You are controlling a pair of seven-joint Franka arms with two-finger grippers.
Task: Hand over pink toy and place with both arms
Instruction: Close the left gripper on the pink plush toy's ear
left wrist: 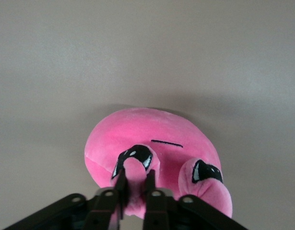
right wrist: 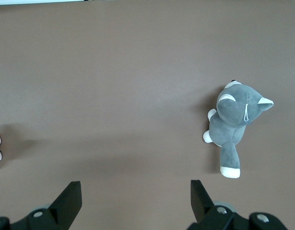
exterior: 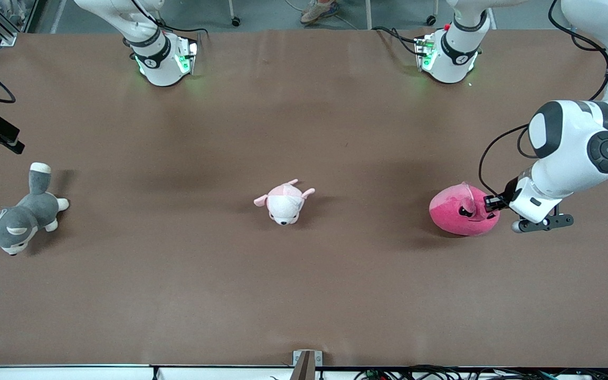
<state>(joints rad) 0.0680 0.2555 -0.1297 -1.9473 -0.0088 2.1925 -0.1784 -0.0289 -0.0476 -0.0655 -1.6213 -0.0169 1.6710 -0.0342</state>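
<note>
1. Pink toy (exterior: 459, 214): round hot-pink plush with black angry eyes, lying on the brown table (exterior: 304, 295). It is taken as the landmark for this entry. It is sitting toward the left arm's end of the table, about midway between the robots' bases and the table edge nearest the front camera.
2. Left gripper (exterior: 494, 203): the left arm is reaching down to the pink toy's side. The left wrist view is showing the gripper (left wrist: 135, 184) clenched on a small pink flap (left wrist: 134, 172) of the toy, just beside 1 black eye (left wrist: 136, 155). The 2 fingers (left wrist: 120, 184) are pressing the flap from both sides. The toy's body is resting on the table.
3. Right gripper (right wrist: 135, 196): showing in the front view and the right wrist view, released, with its 2 fingers (right wrist: 70, 199) standing wide apart and holding nothing. It is hanging above bare table well apart from the pink toy, toward the right arm's end. The right arm is waiting.
4. Pale pink-and-white plush animal (exterior: 284, 201): lying on the table well apart from the pink toy, toward the right arm's end, near the table's middle.
5. Grey-and-white plush dog (exterior: 19, 219): lying on the table farthest from the pink toy, at the right arm's end. It is also showing in the right wrist view (right wrist: 235, 127).
</note>
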